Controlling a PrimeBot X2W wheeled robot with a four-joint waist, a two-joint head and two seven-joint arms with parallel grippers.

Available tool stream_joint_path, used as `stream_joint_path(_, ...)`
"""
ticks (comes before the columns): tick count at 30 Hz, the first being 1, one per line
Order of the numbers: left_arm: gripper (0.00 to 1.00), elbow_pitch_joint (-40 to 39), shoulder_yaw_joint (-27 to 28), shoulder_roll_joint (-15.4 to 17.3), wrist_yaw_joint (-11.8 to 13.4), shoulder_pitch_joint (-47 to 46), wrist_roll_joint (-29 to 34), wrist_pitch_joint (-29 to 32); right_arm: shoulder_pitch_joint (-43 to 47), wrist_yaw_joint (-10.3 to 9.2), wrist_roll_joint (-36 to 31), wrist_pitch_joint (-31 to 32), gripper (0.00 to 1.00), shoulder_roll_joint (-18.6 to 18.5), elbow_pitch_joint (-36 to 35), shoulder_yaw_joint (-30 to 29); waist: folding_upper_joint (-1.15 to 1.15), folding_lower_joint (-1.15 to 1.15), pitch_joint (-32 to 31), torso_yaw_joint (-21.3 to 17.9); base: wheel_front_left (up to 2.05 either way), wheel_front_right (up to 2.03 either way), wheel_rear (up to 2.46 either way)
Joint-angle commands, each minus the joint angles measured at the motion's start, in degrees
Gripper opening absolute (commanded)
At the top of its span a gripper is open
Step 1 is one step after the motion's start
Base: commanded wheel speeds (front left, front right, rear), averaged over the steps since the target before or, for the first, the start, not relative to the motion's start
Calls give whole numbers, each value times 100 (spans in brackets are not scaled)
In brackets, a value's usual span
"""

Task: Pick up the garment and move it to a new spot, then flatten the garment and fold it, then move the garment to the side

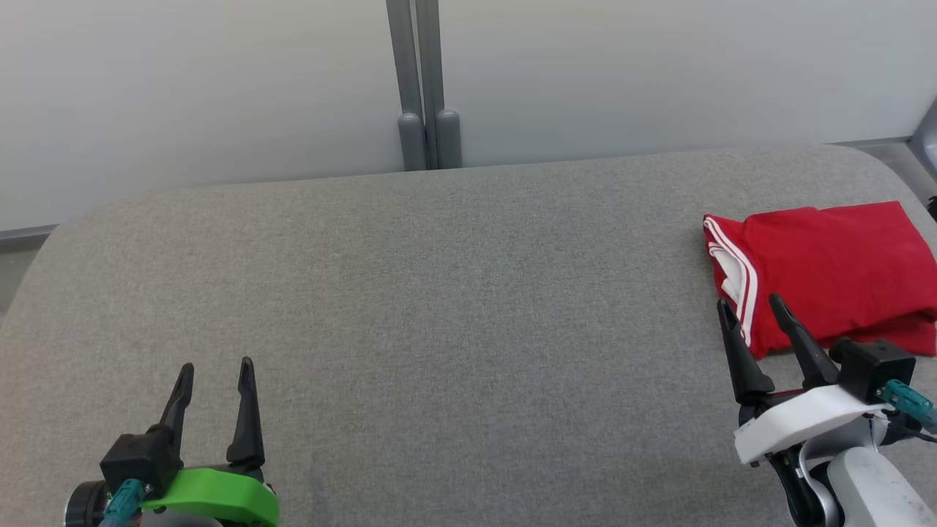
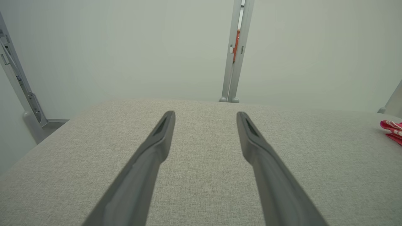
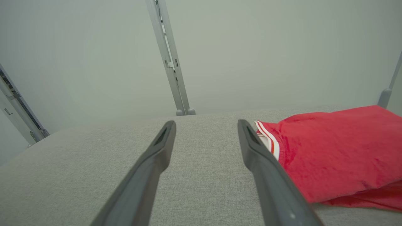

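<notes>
A red garment [image 1: 827, 267] with white stripes along one edge lies folded at the right end of the grey table [image 1: 454, 307]. My right gripper [image 1: 750, 305] stands open just in front of the garment's near left corner, holding nothing. In the right wrist view the garment [image 3: 333, 150] lies to the right of my open right gripper [image 3: 206, 124]. My left gripper [image 1: 217, 368] is open over bare table at the lower left, far from the garment. In the left wrist view my left gripper [image 2: 205, 114] stands open and a red corner of the garment [image 2: 392, 130] peeks in at the right edge.
The table's rounded far edge meets a pale wall, with a grey double post [image 1: 424, 88] behind its middle. A metal frame [image 2: 19, 91] stands off the table's left corner. The garment runs off the head view's right edge.
</notes>
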Motion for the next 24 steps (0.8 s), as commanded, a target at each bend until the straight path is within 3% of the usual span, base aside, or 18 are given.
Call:
stream_joint_path(1,100,15,43,-25,-55,39,105,-26,-19,-2,-5,-22,100,-29,24,10,0,0,-2,-1,0,0,0)
stream_joint_path(7,100,62,135,-90,-112,27,176,-25,-40,-2,8,-22,100,-33,64,29,0,0,-13,-6,0,0,0)
stream_joint_path(8,0,78,113,-93,-103,-1,145,4,4,0,6,2,0,-16,63,19,0,0,-12,-6,0,0,0)
stream_joint_path(11,0,226,96,-134,-103,55,137,33,120,0,13,8,0,67,190,47,0,0,-11,-6,0,0,0)
stream_joint_path(24,0,193,268,-189,-164,-68,-1220,423,115,0,1193,387,0,255,116,-235,0,0,16,-1,0,0,0)
